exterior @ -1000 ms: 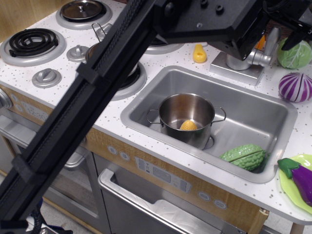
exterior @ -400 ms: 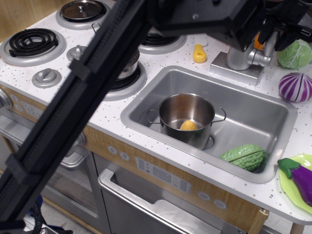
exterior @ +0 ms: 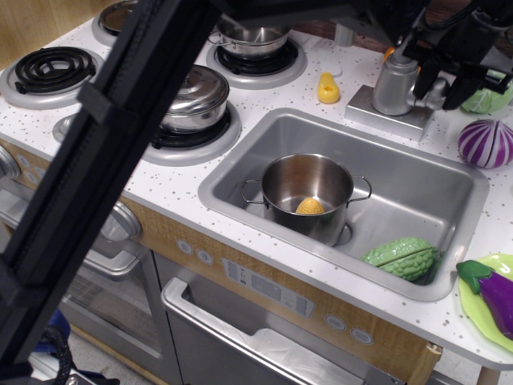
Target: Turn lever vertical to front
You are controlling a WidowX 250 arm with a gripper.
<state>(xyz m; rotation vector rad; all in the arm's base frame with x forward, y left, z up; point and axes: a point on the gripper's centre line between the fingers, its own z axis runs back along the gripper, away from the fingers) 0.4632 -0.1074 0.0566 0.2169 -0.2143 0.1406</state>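
Observation:
The silver cylindrical tap body [exterior: 393, 84] stands on its grey base [exterior: 383, 112] behind the sink. A short silver stub [exterior: 438, 95] sticks out of its right side. The flat lever bar itself is hidden behind my gripper. My gripper [exterior: 446, 90] hangs just right of the tap body. Its two dark fingers [exterior: 423, 82] are apart and straddle the stub, one on each side. I cannot see whether either finger touches it.
The steel sink [exterior: 425, 180] holds a pot [exterior: 309, 186] and a green gourd [exterior: 401, 257]. A yellow toy piece [exterior: 327, 88] lies left of the tap. A purple cabbage [exterior: 486, 143] and a green cabbage [exterior: 490, 98] sit to the right. A lidded pot [exterior: 196, 92] stands on the stove.
The arm has shifted left, uncovering the stove pots. The gripper has come down beside the tap, now covering the lever bar that stood upright a second ago.

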